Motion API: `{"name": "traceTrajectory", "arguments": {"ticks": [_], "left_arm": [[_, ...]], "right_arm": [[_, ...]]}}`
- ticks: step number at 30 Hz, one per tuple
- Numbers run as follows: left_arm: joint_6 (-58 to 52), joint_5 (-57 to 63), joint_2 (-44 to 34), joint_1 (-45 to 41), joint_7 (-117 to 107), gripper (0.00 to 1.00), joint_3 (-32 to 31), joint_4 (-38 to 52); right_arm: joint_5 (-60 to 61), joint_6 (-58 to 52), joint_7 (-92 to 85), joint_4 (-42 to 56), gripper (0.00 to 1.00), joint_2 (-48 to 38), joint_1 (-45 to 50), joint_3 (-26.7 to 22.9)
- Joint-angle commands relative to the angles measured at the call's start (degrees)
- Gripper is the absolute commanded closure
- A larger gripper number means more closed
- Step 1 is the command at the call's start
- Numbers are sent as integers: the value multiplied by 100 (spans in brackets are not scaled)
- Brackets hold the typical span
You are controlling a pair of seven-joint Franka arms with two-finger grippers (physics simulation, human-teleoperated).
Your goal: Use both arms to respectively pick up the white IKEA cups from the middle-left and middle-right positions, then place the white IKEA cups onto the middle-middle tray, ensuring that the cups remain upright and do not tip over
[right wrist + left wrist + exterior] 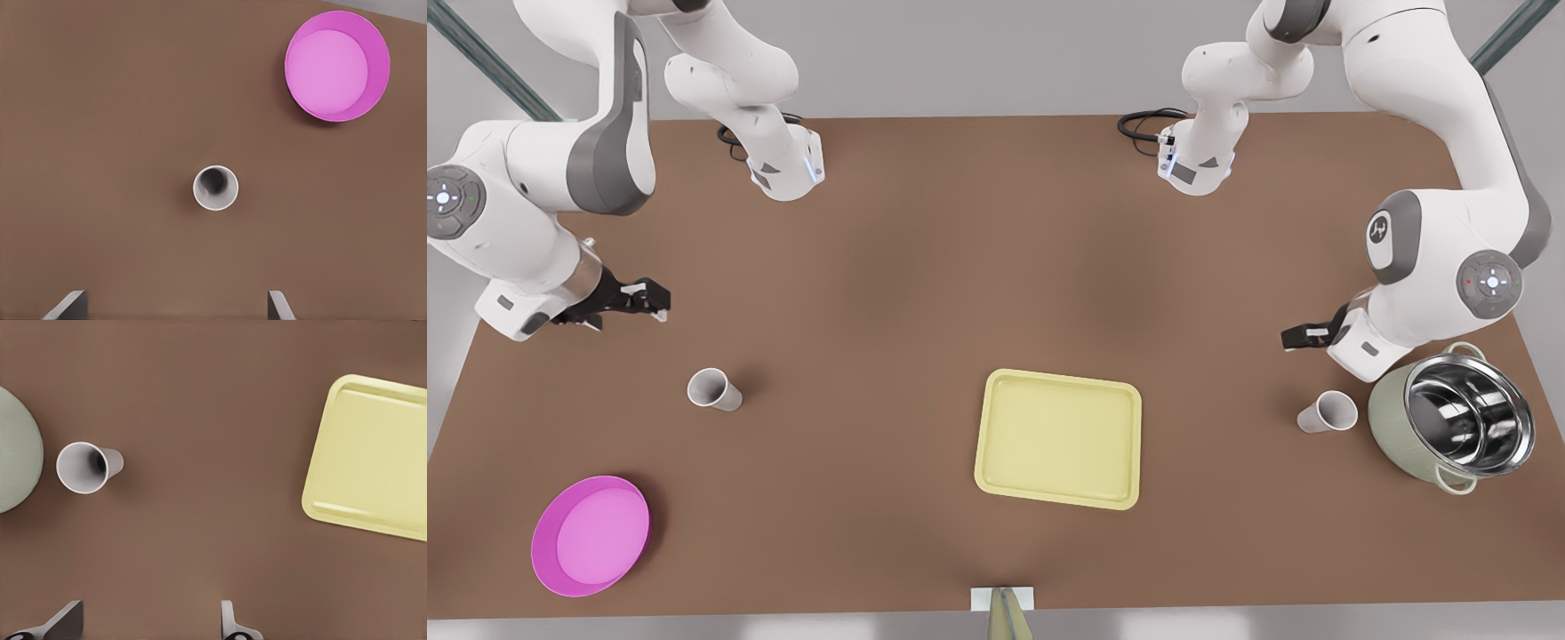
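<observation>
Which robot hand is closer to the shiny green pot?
The left gripper. It hangs open just beside the green pot, above the white cup next to it. The right gripper, also open, is far across the table, near the other cup.

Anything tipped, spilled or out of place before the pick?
Nothing stands out. Both white cups stand upright on the table, apart from the empty tray. The pot sits close beside one cup, not touching. Both grippers hover open above.

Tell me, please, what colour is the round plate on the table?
The plate is bright magenta-pink, seen best in the right wrist view.
</observation>
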Motion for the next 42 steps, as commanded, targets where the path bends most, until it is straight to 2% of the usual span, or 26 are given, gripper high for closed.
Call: {"name": "traceTrajectory", "arguments": {"ticks": [1,4,7,10,12,15,18,26,28,29,31,38,40,42], "left_arm": [[29,0,-6,0,-228,0,1,3],[82,8,116,26,-219,0,9,12],[864,26,1197,325,-35,0,54,416],[1611,52,1821,421,-8,0,80,802],[1620,35,1980,439,466,0,431,777],[2051,26,2244,439,563,0,467,741],[2112,17,2305,465,546,0,581,258],[2315,8,2656,509,546,0,678,108],[2332,8,2692,501,546,33,678,108],[2332,8,2744,501,537,42,678,108],[2315,8,2745,492,581,79,678,108],[2288,52,2543,360,388,79,660,144],[1815,167,2551,-123,-359,79,651,486],[1400,132,2551,-870,-1747,79,634,864]], "right_arm": [[22,67,-315,-8,0,25,7,-5],[-5,181,-315,-8,0,279,-63,-31],[364,726,-878,80,0,1088,-608,-40],[294,919,-878,80,0,1501,-696,-49],[329,1227,-781,89,0,1756,-679,-49],[329,1517,-465,151,0,2046,-643,-40],[312,1640,-465,45,0,2143,-687,-40],[373,2589,-465,-957,0,2108,-749,-49],[391,2879,-465,-1185,0,2108,-819,-40],[400,3037,-465,-1317,0,2108,-837,-40],[400,3178,-474,-1431,0,2117,-881,-40],[400,3767,-474,-1923,0,2143,-890,-40],[391,3890,-500,-2020,1,2152,-933,-40],[391,3952,-588,-2047,7,2275,-951,-40]]}}
